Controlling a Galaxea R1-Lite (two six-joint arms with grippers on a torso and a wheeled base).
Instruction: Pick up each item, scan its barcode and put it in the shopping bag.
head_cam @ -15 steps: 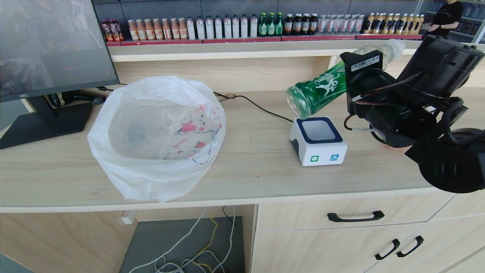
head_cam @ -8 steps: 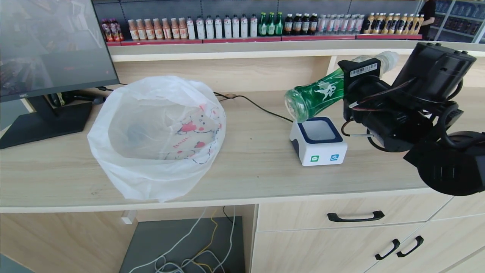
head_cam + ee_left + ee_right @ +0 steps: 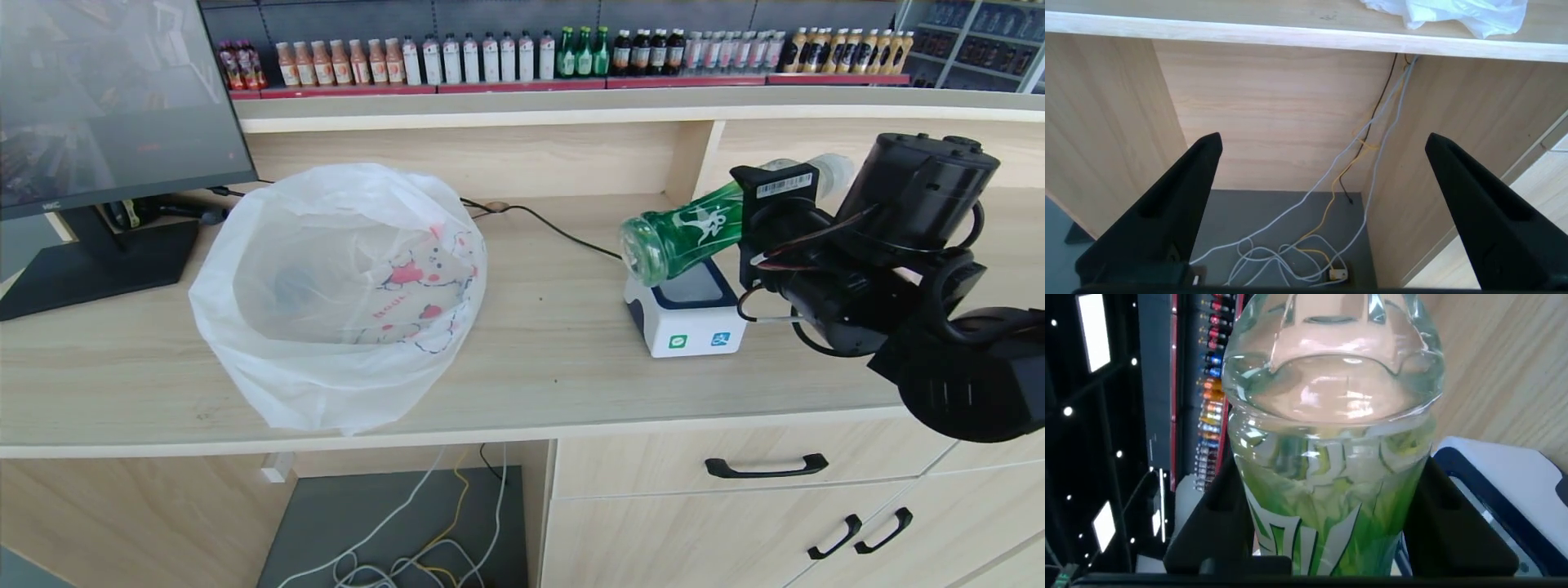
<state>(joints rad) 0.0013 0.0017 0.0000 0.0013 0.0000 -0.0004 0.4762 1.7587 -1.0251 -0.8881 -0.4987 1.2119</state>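
The bag (image 3: 339, 294) sits on the counter (image 3: 555, 367), left of centre; the monitor (image 3: 106, 98) stands behind it at the far left; the scanner (image 3: 686, 314) sits on the counter well right of the bag; a cable (image 3: 555, 229) runs along the counter behind both; the bottle (image 3: 682, 233) lies tilted in the right gripper (image 3: 755, 216), its base just above the scanner's rear left corner; a shelf (image 3: 571, 86) of drinks runs behind the counter; drawers (image 3: 759, 465) lie below the scanner; wires (image 3: 408, 547) lie on the floor under the bag's side; the left gripper (image 3: 1323, 208) is held nearly level in front of the counter, facing the opening with those wires.
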